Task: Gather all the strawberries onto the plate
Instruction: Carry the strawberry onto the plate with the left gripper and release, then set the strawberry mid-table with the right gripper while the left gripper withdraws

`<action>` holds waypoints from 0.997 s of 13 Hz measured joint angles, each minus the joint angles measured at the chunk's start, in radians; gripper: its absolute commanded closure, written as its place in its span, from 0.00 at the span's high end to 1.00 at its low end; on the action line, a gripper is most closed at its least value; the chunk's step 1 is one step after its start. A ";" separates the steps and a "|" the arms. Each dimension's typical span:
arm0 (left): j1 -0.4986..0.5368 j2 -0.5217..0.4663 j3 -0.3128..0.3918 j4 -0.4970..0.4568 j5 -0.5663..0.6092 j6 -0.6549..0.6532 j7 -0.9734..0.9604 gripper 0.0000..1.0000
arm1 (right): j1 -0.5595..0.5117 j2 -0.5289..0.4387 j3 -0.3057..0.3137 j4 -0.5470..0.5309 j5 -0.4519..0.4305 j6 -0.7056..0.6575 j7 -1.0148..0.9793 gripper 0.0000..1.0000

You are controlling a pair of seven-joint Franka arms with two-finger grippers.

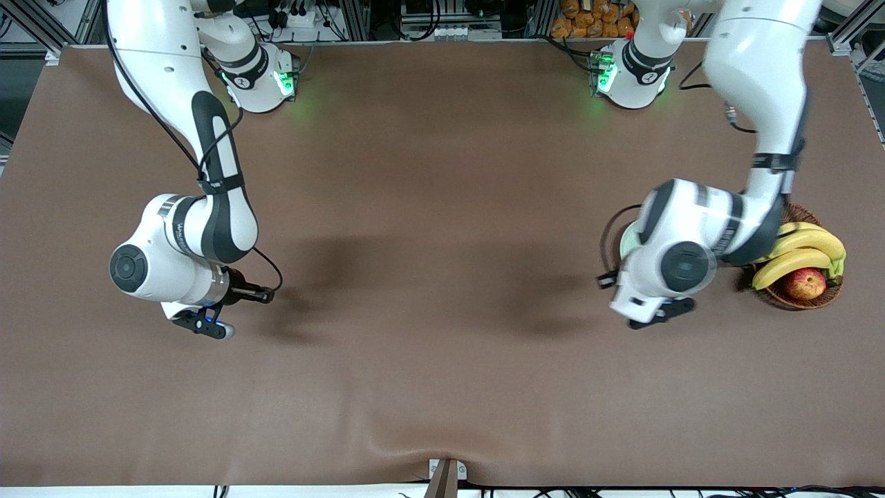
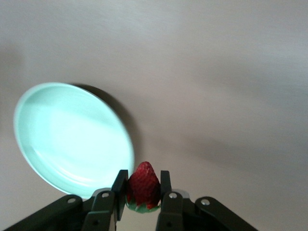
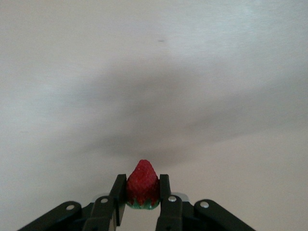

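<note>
Brown table [image 1: 442, 207]; left gripper [image 2: 143, 192] clamps strawberry [image 2: 143, 185] near plate [image 2: 29, 144]; right gripper [image 3: 143, 192] clamps another strawberry [image 3: 142, 185], well apart from plate.

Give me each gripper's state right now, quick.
Left gripper: shut on a small dark-red strawberry, beside the round pale mint-green plate.
Right gripper: shut on another small dark-red strawberry, over bare brown tabletop.

Brown table cover [image 1: 442, 207]; aluminium framing [image 1: 41, 28] along table's edge.
</note>
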 measured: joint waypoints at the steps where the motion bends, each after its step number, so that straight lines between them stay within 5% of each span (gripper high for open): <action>1: 0.033 -0.007 0.000 -0.034 0.000 0.035 0.044 0.00 | 0.000 0.000 0.022 0.045 0.012 -0.020 0.065 0.00; 5: 0.090 -0.020 -0.001 -0.207 0.052 0.230 0.113 0.00 | 0.005 0.009 0.178 0.158 0.018 -0.024 0.403 0.00; 7: 0.117 -0.021 -0.001 -0.275 0.070 0.306 0.152 0.12 | 0.007 0.036 0.261 0.204 0.020 0.023 0.547 0.00; 8: 0.128 -0.025 -0.001 -0.295 0.070 0.322 0.173 0.25 | 0.007 0.052 0.304 0.218 0.027 0.075 0.602 0.00; 10: 0.139 -0.039 -0.001 -0.313 0.071 0.327 0.197 0.92 | 0.010 0.089 0.388 0.228 0.069 0.192 0.676 0.00; 11: 0.139 -0.049 -0.003 -0.315 0.071 0.327 0.200 1.00 | 0.015 0.111 0.427 0.228 0.089 0.258 0.704 0.00; 13: 0.139 -0.074 -0.007 -0.316 0.071 0.326 0.200 1.00 | 0.051 0.161 0.480 0.232 0.104 0.400 0.769 0.00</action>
